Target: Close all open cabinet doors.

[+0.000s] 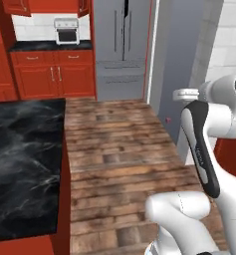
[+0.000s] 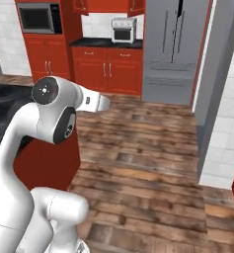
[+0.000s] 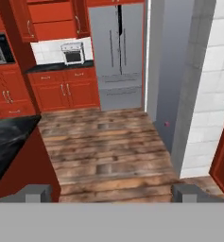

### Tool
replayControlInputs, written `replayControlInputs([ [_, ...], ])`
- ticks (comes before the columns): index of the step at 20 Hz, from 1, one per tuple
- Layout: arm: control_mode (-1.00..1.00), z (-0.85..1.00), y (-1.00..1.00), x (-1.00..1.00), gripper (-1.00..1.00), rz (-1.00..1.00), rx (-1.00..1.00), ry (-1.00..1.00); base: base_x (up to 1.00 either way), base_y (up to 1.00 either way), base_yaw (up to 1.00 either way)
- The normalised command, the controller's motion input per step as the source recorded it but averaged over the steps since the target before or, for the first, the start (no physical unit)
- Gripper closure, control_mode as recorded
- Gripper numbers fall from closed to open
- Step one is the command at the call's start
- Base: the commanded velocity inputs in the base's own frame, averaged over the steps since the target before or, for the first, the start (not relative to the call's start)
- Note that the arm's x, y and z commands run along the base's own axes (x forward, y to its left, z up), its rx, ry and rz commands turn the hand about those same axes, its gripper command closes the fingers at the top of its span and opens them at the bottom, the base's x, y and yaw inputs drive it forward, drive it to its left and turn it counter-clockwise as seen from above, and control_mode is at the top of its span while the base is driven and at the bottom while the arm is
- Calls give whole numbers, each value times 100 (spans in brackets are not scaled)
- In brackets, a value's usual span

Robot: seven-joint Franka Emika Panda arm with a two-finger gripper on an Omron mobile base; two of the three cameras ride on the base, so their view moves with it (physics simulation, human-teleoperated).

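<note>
My pincer [image 3: 111, 193] spread wide, holding nothing, aimed down wooden floor [image 3: 108, 146] toward far wall. Cabinet doors [image 3: 78, 19] up there, above far worktop [image 3: 61, 66] with toaster oven [image 3: 73, 53], left of grey fridge [image 3: 119, 52]. Those by fridge look swung out; I judge them open, though too far for certainty. Nothing touched yet: whole job ahead. Black island worktop [image 1: 25, 164] on left. I need drive forward first.
</note>
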Motion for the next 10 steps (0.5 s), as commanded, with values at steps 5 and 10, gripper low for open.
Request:
replayControlInputs([
  [5, 100, 0, 0, 0, -100, 0, 0, 0, 98, -71, 21],
  [10, 100, 0, 0, 0, -100, 0, 0, 0, 100, -69, 19],
])
